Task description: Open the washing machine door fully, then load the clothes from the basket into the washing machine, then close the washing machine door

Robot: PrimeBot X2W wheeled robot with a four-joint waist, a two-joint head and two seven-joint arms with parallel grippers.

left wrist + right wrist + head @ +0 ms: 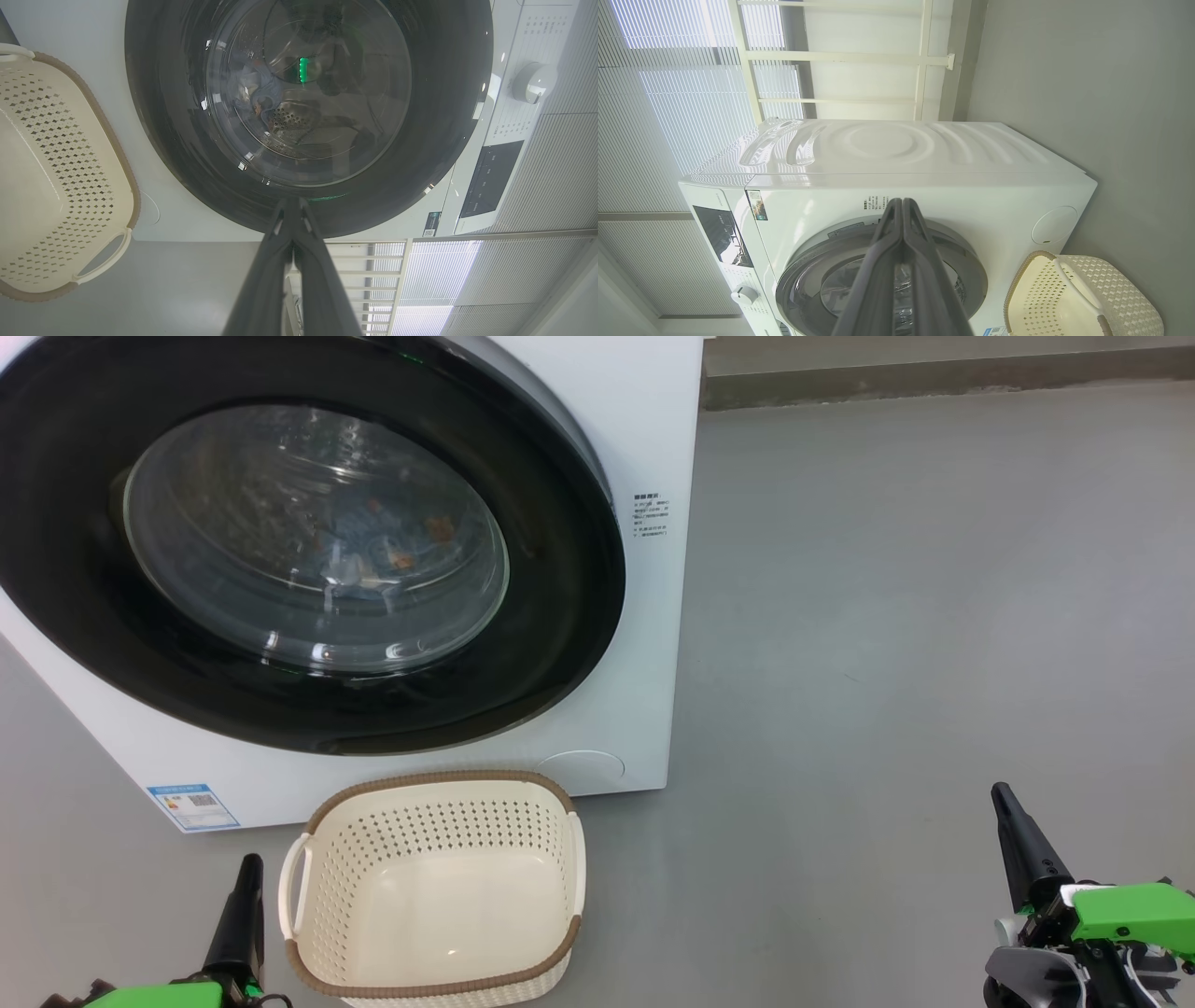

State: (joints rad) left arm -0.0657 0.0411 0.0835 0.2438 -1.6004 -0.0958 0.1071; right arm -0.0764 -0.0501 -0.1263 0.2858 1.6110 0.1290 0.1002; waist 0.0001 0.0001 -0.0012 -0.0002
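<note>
The washing machine (pixel 653 644) is a big white front-loader (pixel 952 186). Its round black-rimmed door (pixel 308 541) lies flat against the front, closed (pixel 308 112) (pixel 878 280). Through the glass, light blue clothes (pixel 373 546) with orange spots lie inside the drum (pixel 254 93). The cream basket (pixel 434 887) with a brown rim stands on the floor just in front of the machine, and it holds nothing (pixel 51 172) (pixel 1078 298). My left gripper (pixel 248 868) is shut, low beside the basket's left handle (pixel 293 205). At the lower right my right gripper (pixel 1004 798) is shut and holds nothing (pixel 902 205).
Grey floor (pixel 934 616) stretches to the right of the machine up to a wall base (pixel 934 378). The control panel with a white knob (pixel 532 81) sits on the machine's front. A white rack (pixel 859 60) and blinds (pixel 668 93) stand behind it.
</note>
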